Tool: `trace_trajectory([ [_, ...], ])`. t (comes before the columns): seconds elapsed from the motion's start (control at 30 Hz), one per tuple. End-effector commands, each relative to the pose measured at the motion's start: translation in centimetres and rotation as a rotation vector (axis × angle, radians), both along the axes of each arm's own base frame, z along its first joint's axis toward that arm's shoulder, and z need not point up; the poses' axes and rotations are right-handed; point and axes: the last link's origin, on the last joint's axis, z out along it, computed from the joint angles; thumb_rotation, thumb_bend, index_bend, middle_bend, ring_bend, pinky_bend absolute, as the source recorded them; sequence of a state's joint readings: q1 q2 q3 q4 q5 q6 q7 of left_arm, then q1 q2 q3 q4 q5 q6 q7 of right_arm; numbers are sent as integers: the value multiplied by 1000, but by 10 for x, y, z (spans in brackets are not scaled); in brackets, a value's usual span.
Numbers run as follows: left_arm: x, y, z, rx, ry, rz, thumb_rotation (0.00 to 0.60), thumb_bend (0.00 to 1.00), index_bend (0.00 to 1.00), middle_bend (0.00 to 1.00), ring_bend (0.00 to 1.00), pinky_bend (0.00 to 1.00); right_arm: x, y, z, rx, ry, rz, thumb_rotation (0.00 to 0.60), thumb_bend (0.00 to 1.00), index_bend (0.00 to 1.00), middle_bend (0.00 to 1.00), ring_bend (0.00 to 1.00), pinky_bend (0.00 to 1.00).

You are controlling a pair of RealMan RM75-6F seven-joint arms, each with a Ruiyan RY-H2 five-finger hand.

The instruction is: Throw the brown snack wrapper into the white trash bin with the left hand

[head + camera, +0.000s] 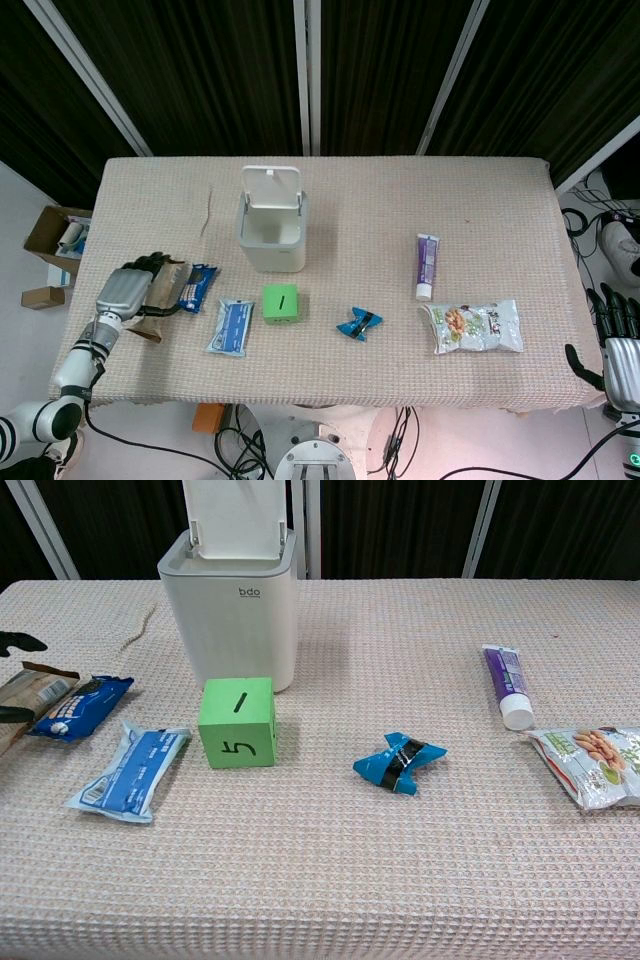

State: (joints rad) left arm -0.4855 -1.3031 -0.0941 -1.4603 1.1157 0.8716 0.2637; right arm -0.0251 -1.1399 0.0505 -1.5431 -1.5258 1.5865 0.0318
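Observation:
The brown snack wrapper [166,284] lies flat near the table's left edge, its left part hidden under my left hand [128,291]. In the chest view the wrapper [32,691] sits between two dark fingertips [20,642] that stand apart, and no clear grip shows. The white trash bin [271,236] stands at the middle back with its lid flipped up, to the right of and beyond that hand; it also shows in the chest view [230,610]. My right hand [620,352] hangs off the table's right edge, fingers extended and holding nothing.
A dark blue snack bar [197,288] touches the brown wrapper's right side. A light blue packet [230,327], a green cube [280,302], a crumpled blue wrapper [359,323], a purple tube [427,265] and a nut bag [472,327] lie across the front.

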Motion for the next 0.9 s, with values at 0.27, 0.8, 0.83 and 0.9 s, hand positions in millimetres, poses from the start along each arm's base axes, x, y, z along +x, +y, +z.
trace_trajectory([
  [0.27, 1, -2, 1, 6, 8, -5, 244, 124, 54, 39, 86, 214, 0, 0, -1, 4, -3, -1, 600, 272, 0, 0, 0, 0],
  [0.8, -2, -1, -9, -28, 81, 44, 250, 135, 53, 84, 90, 227, -1, -1, 0, 1, -5, -4, 600, 279, 0, 0, 0, 0],
  [0.83, -2, 0, -10, -29, 84, 42, 260, 135, 53, 112, 98, 241, -1, -1, -1, 2, -5, -5, 600, 280, 0, 0, 0, 0],
  [0.9, -1, 1, -12, -27, 85, 41, 307, 137, 58, 173, 135, 286, -1, -1, -1, 4, -4, -6, 600, 283, 0, 0, 0, 0],
])
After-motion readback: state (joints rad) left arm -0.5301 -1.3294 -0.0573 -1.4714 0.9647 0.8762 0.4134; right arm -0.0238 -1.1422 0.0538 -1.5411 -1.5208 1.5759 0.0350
